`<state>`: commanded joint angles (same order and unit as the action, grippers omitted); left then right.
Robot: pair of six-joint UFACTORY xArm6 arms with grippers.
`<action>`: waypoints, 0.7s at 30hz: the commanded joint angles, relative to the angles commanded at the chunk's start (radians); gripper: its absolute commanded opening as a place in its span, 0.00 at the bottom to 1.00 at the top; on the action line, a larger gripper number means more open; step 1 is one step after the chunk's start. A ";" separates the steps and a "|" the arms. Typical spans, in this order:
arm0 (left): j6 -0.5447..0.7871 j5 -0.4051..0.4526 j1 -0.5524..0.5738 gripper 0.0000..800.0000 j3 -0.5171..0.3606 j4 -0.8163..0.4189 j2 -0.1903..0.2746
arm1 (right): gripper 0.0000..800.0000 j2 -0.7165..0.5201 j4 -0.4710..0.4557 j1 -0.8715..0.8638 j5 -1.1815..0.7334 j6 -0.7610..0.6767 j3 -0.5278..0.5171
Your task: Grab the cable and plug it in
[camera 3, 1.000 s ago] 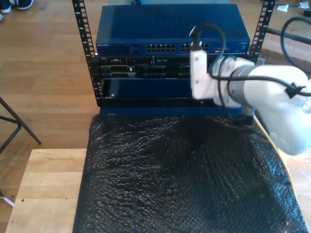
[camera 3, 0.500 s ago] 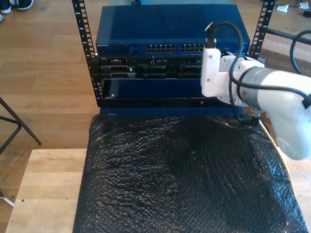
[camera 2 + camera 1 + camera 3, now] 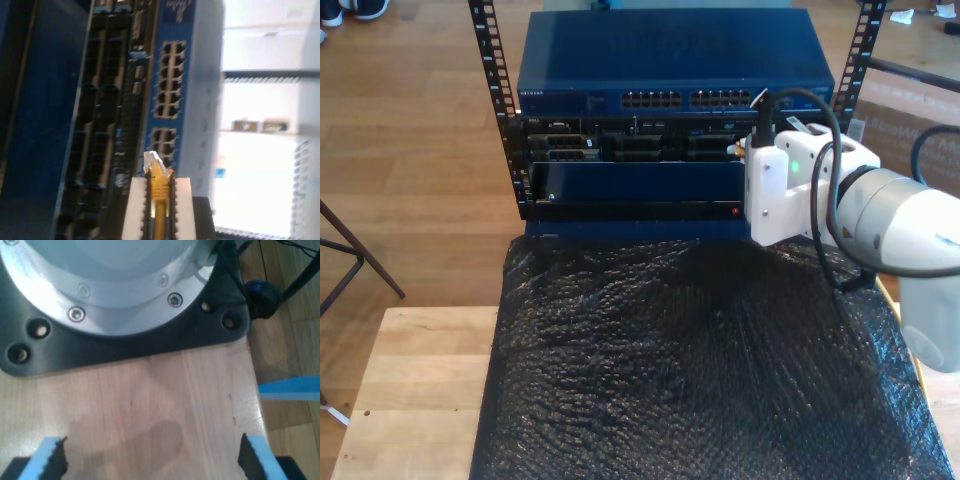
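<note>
The yellow cable [image 3: 160, 202] runs between the white pads [image 3: 134, 205] of my second gripper [image 3: 159, 184], which is shut on it. Its clear plug [image 3: 152, 162] sticks out past the fingertips, a short way from the port rows [image 3: 167, 80] of the blue switch [image 3: 670, 100] and not inserted. In the exterior view this arm stands at the right, and its gripper [image 3: 740, 150] reaches the rack front just below the switch. My first gripper [image 3: 150, 460] is open above bare wood, with nothing between its blue-padded fingertips [image 3: 50, 455].
Black bubble wrap [image 3: 700, 360] covers the wooden table [image 3: 420, 380] in front of the rack [image 3: 495, 90]. Darker modules [image 3: 620, 145] sit under the switch. A robot base [image 3: 115, 290] is bolted to the wood near my first gripper. A black stand leg [image 3: 360, 255] shows at the exterior view's left.
The arm holding the cable has risen a little, turning its wrist toward the rack front. The cable stays gripped.
</note>
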<state>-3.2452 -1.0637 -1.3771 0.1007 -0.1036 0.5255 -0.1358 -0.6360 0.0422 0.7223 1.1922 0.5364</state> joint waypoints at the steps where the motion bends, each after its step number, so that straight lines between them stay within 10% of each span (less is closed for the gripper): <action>1: 0.000 0.000 0.000 1.00 0.000 0.000 0.000 | 0.00 0.000 0.011 0.000 0.000 0.012 0.000; 11: 0.000 0.000 0.000 1.00 0.000 0.000 0.000 | 0.00 0.020 0.104 0.008 0.002 0.123 -0.011; 21: 0.000 0.000 0.000 1.00 0.000 0.000 0.000 | 0.00 0.135 0.454 0.117 0.153 0.430 -0.037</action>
<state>-3.2452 -1.0637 -1.3771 0.1007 -0.1036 0.5255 -0.0008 -0.1818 0.1588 0.8757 1.6218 0.4996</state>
